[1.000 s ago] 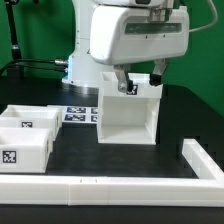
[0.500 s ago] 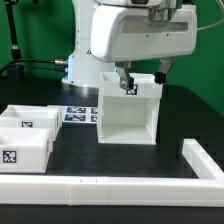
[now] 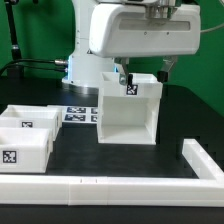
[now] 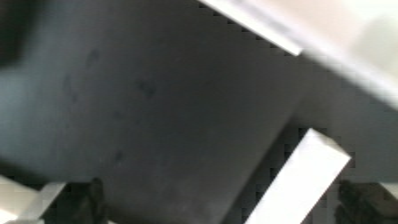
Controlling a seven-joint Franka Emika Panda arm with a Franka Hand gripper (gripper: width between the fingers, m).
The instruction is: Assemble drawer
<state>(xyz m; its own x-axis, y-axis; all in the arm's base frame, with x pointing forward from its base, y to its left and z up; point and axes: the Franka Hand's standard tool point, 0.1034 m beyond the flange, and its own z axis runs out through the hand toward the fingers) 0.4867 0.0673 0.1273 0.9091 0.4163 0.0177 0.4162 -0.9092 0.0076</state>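
Note:
The drawer's casing (image 3: 128,115) stands in the middle of the black table, its open side facing the front. Two knobbed trays lie at the exterior view's left, one (image 3: 30,119) behind the other (image 3: 22,152), both with tags. My gripper (image 3: 142,76) hangs just in front of the casing's top edge, its fingers (image 3: 122,80) spread apart and holding nothing. In the wrist view the gripper (image 4: 210,205) shows both fingers wide apart, with the white end of the border wall between them over the dark table.
The marker board (image 3: 78,113) lies flat behind the trays, left of the casing. A low white border wall (image 3: 110,186) runs along the front and continues at the right (image 3: 205,160). The robot's base (image 3: 85,68) stands behind the casing.
My gripper has risen a little from the casing's top edge. The casing and the trays have not moved.

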